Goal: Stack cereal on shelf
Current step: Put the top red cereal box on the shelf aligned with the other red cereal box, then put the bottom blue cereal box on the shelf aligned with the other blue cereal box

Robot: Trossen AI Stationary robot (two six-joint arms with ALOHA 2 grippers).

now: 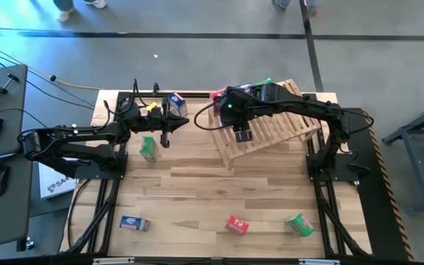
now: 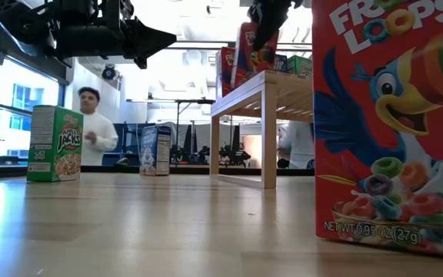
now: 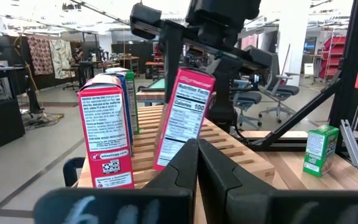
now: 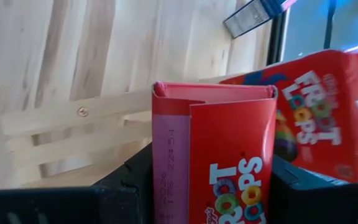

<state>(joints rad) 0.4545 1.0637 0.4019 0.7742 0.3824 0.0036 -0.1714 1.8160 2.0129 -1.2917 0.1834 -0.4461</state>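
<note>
Red cereal box [image 4: 229, 155], tilted, between right fingers [image 4: 303, 186].

Bright, even overhead light covers the worktop [image 1: 197, 191], and shadows under the shelf [image 1: 271, 132] are soft. In the low view, the ceiling behind the shelf [image 2: 275, 85] blows out to white glare, leaving the arms above as silhouettes. The nearest red box [image 2: 394, 123] looms large. In the left wrist view, the left gripper [image 3: 196, 168] is blurred.
</note>
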